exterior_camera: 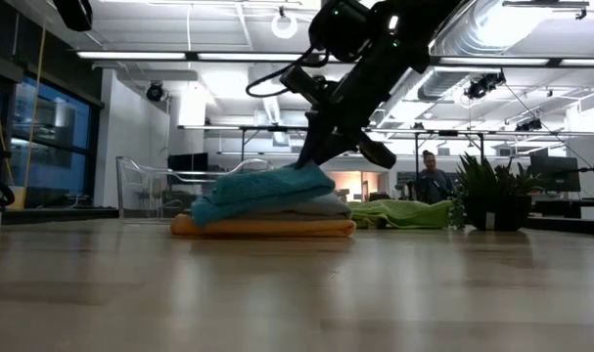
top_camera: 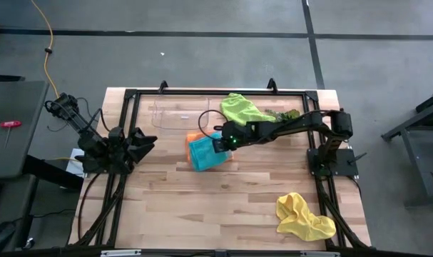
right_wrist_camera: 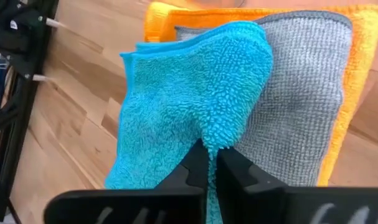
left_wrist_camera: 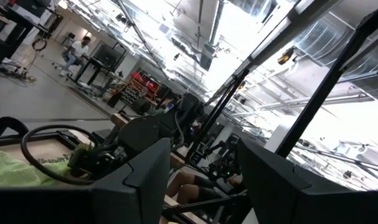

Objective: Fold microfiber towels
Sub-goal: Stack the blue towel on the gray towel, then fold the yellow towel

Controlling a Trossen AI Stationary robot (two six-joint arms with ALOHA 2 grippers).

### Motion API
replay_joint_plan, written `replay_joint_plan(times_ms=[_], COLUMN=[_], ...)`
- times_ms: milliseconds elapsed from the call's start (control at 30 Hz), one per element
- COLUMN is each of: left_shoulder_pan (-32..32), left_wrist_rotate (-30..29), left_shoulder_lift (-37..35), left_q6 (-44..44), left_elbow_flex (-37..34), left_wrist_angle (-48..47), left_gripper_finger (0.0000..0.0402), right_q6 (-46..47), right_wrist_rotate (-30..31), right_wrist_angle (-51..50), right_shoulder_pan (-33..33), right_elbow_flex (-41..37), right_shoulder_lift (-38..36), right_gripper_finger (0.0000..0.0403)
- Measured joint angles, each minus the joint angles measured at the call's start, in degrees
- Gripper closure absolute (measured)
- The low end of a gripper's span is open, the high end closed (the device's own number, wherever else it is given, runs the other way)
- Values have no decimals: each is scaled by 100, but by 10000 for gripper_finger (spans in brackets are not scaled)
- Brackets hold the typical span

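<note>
Right wrist view has the best look at the fabrics: the teal towel (right_wrist_camera: 189,106) is fluffy, loopy terry, draped in a rounded fold over the grey towel (right_wrist_camera: 301,93), which has a tighter, flatter weave. Under both sits the orange towel (right_wrist_camera: 363,68), a neat rectangle with a stitched hem peeking out around the stack. The right tool (right_wrist_camera: 212,163) has its fingers pressed together, pinching the teal towel's near edge.

From the high view, the stack sits mid-bench, slightly toward the far side. The lime green towel (top_camera: 242,108) lies crumpled near the far edge, and the yellow towel (top_camera: 304,218) is a rumpled heap at the near right corner. The wooden bench (top_camera: 202,207) has lots of bare plank near and left. The left tool (top_camera: 146,141) waits at the left side, fingers spread, holding nothing.
</note>
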Motion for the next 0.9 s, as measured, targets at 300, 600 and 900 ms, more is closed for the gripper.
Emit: replay_joint_plan(times_ms=[300, 600, 900], left_shoulder_pan=[0, 2, 3], left_wrist_rotate=[2, 2, -154], left_shoulder_lift=[0, 0, 0], left_q6=[0, 0, -3], left_elbow_flex=[0, 0, 1], left_wrist_angle=[-2, -24, -134], left_gripper_finger=[220, 220, 220], right_q6=[-413, -1312, -777], right_wrist_rotate=[-1, 102, -241], right_wrist_angle=[-561, -2148, -2976], right_shoulder_pan=[-75, -192, 1823], right_elbow_flex=[59, 170, -230], right_shoulder_lift=[-57, -1211, -2142], right_gripper_finger=[287, 161, 153])
